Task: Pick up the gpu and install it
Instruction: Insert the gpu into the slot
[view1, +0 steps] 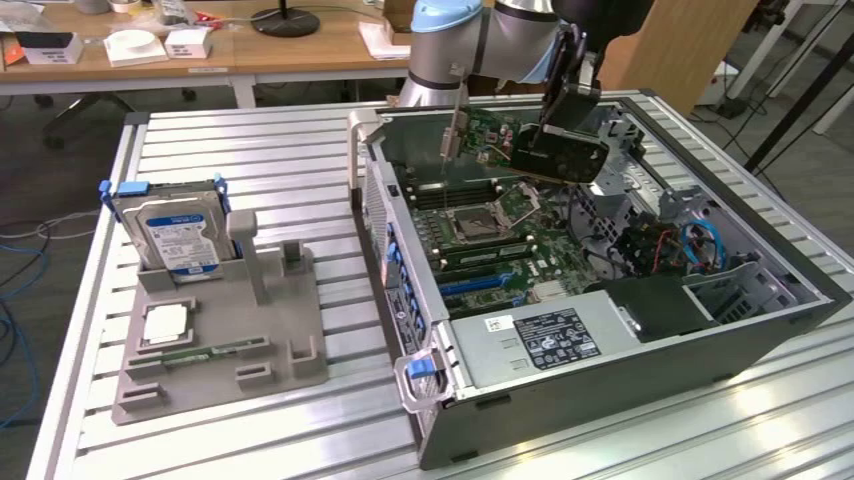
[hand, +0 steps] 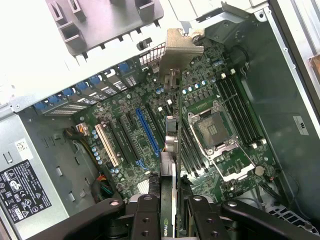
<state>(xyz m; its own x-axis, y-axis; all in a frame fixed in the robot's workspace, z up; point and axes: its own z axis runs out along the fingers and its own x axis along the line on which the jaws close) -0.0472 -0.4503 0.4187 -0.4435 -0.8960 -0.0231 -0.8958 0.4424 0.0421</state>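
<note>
The gpu (view1: 514, 140) is a slim green circuit board with a black cooler block and a silver end bracket. It hangs tilted in the air at one o'clock, above the open computer case (view1: 707, 345), bracket end toward nine o'clock.

**Mostly metal, some matt plastic**

table (view1: 267, 150): ribbed pale metal slats, brushed, soft sheen. computer case (view1: 761, 325): grey sheet metal, dull finish. motherboard (hand: 125, 107): green board, slightly glossy, with blue and cream plastic slots. gpu (view1: 561, 155): matt black plastic cooler, green board, shiny bare-metal end bracket. gripper (hand: 173, 200): smooth matt black. hard drive (view1: 167, 235): silver metal, glossy blue label. holder (view1: 220, 350): matt grey plastic.
</note>
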